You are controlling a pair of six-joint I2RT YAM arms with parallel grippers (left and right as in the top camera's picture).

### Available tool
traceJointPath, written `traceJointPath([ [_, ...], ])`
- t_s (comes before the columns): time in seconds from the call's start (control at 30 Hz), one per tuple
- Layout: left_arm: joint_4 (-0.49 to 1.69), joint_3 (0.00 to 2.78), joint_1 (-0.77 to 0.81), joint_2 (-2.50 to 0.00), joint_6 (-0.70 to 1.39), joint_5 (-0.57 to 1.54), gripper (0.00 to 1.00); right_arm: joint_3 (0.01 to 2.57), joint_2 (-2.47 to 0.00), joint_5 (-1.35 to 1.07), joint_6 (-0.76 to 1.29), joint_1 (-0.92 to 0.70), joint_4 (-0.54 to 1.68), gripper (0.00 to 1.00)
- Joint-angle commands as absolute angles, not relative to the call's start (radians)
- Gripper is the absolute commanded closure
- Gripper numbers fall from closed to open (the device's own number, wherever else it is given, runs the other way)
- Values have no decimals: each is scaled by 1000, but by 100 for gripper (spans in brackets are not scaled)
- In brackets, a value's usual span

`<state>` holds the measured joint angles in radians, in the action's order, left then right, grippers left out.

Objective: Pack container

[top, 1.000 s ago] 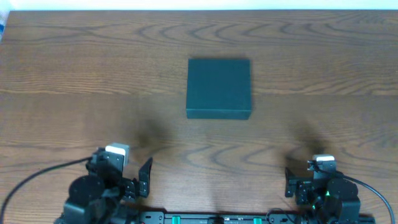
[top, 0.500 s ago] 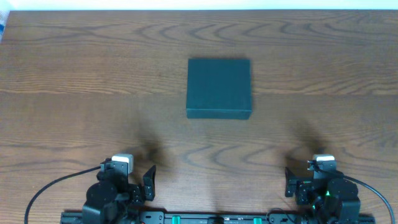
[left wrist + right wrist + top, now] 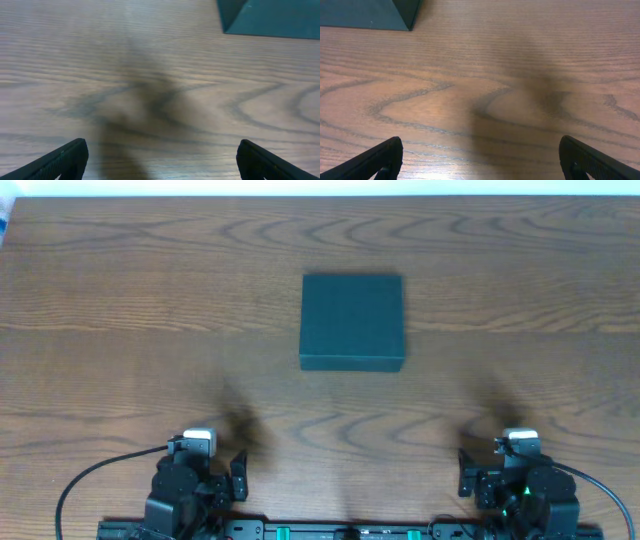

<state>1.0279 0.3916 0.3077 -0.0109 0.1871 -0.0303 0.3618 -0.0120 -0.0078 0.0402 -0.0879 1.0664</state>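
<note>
In both wrist views we see only a corner of the box [image 3: 352,322], cut off at the top edge. From above we cannot make out its lid seam. It lies flat at mid-table, well ahead of and between the left gripper [image 3: 160,167] and the right gripper [image 3: 482,165]. Both stand wide open, holding nothing, by the table's [image 3: 120,330] near edge. Wood surrounds the box on every side.

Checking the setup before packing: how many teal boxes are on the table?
1. The teal box sits on the wooden table, roughly centred left to right, toward the far side; its corner shows in each wrist view.
</note>
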Motion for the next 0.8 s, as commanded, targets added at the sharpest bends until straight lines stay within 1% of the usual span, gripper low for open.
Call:
traceJointPath([
  [0.0,1077,363,302,-4,206,-111,4,357,-6,-16,28,-80,1074,1],
  [0.4,1089,352,302,-4,111,-102,5,357,-6,-16,28,-80,1074,1],
  [0.77,1089,352,302,-4,101,-85,4,357,-6,-16,28,-80,1074,1],
])
